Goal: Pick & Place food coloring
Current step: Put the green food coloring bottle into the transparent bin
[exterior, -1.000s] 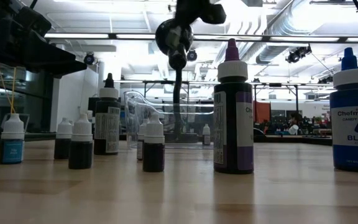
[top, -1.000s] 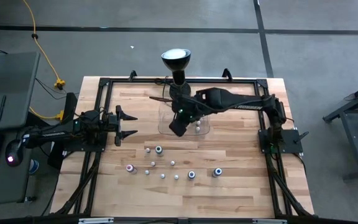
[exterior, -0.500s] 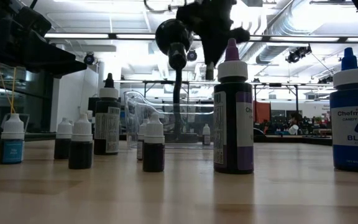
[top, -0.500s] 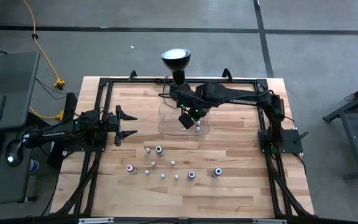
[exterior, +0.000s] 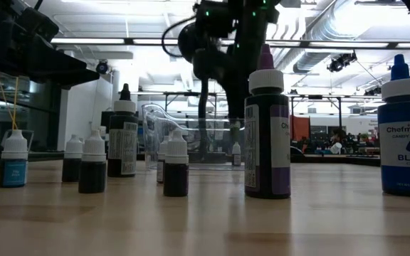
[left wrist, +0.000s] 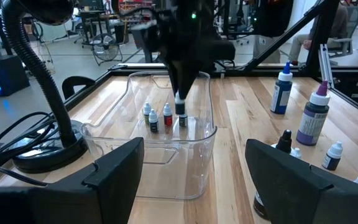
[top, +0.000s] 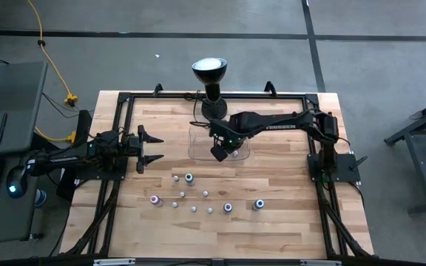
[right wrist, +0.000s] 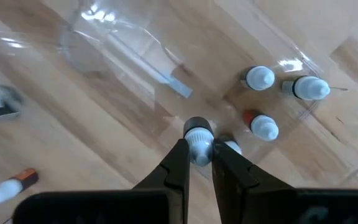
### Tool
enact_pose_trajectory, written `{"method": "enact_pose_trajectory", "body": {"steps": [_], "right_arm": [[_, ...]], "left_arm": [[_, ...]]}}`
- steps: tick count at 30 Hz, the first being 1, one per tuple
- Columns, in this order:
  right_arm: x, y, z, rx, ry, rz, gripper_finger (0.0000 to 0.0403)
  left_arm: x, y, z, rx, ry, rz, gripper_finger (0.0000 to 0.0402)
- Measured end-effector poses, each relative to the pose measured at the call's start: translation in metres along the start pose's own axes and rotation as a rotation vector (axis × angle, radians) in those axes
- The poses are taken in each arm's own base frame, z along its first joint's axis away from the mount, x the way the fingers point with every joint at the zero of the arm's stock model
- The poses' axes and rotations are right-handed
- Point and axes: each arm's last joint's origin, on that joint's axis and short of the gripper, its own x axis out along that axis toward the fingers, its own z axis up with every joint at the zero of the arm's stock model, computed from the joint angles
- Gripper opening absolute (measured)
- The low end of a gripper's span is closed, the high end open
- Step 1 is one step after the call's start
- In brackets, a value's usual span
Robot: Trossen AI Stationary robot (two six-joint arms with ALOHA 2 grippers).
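Food coloring bottles stand upright in several spots on the near half of the wooden table, close up in the low view. Four small bottles stand inside the clear plastic tray. My right gripper reaches down into the tray, shut on one white-capped bottle. My left gripper waits open at the table's left, facing the tray. My right gripper pinches the bottle by its white cap between the two fingers, coming from above and pointing down. The bottle hangs upright below the fingers inside the tray. Whether its base touches the tray floor, I cannot tell.
A black gooseneck lamp stands at the far edge behind the tray, its base beside the tray wall. A black frame rail runs around the table. Bare wood lies right of the tray and between the tray and the standing bottles.
My right gripper, still shut on the bottle, has come down into the tray, beside the four bottles standing there. The left arm has kept still.
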Motion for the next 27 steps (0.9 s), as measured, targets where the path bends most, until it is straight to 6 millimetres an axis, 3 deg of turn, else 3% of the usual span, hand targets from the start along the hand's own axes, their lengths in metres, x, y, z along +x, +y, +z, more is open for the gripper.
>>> {"method": "enact_pose_trajectory", "body": {"steps": [12, 27], "right_arm": [[0.017, -0.023, 0.008, 0.029, 0.017, -0.020, 0.0040], [0.020, -0.027, 0.012, 0.024, 0.016, -0.024, 0.0047]], "left_arm": [[0.000, 0.000, 0.000, 0.000, 0.000, 0.000, 0.0278], [0.000, 0.000, 0.000, 0.000, 0.001, 0.000, 0.0278]]}}
